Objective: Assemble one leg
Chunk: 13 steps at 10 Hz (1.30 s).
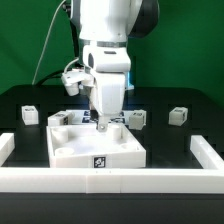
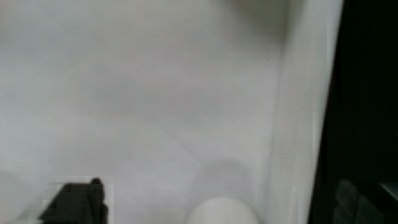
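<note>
Gripper (image 1: 102, 122) hangs low at the tray's back wall, fingers (image 2: 71, 202) spread wide, gripping nothing; legs (image 1: 178, 115) stand outside it on the table (image 1: 200, 105).

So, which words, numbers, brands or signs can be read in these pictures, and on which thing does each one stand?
No words, numbers or brands can be read in either view.
White panel, front wall: a black-and-white square tag, pattern only, no letters.
Leg at the exterior view's left, leg at the exterior view's right: dark tags, too small to read.
Wrist view: blurred, no text.
</note>
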Tool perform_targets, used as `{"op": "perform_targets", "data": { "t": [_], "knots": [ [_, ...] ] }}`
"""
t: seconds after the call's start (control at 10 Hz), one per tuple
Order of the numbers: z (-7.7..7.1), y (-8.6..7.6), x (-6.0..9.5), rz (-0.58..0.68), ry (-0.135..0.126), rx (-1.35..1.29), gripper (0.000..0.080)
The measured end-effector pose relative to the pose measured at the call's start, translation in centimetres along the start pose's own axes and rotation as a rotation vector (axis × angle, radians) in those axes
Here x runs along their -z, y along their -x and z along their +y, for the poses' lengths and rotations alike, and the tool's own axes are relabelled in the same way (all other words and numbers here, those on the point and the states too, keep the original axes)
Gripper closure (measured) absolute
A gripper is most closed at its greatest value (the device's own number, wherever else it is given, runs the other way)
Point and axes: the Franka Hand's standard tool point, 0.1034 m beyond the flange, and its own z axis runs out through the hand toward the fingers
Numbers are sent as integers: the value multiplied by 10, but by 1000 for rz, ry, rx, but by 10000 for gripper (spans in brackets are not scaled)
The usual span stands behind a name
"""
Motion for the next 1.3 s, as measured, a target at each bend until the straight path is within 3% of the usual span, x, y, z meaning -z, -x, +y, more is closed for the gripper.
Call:
{"op": "perform_targets", "data": {
  "t": [0.2, 0.4, 0.7, 1.0, 1.1, 1.2, 1.3],
  "knots": [
    [-5, 4, -13, 10, -20, 6, 150],
    [-6, 5, -25, 18, -18, -8, 150],
    [-6, 4, -26, 19, -20, -10, 164],
    [-7, 4, -26, 19, -21, -10, 615],
    [-7, 4, -26, 19, -21, -10, 615],
    [-5, 5, -26, 18, -14, -10, 741],
    [-5, 5, -25, 18, -13, -10, 741]
  ]
}}
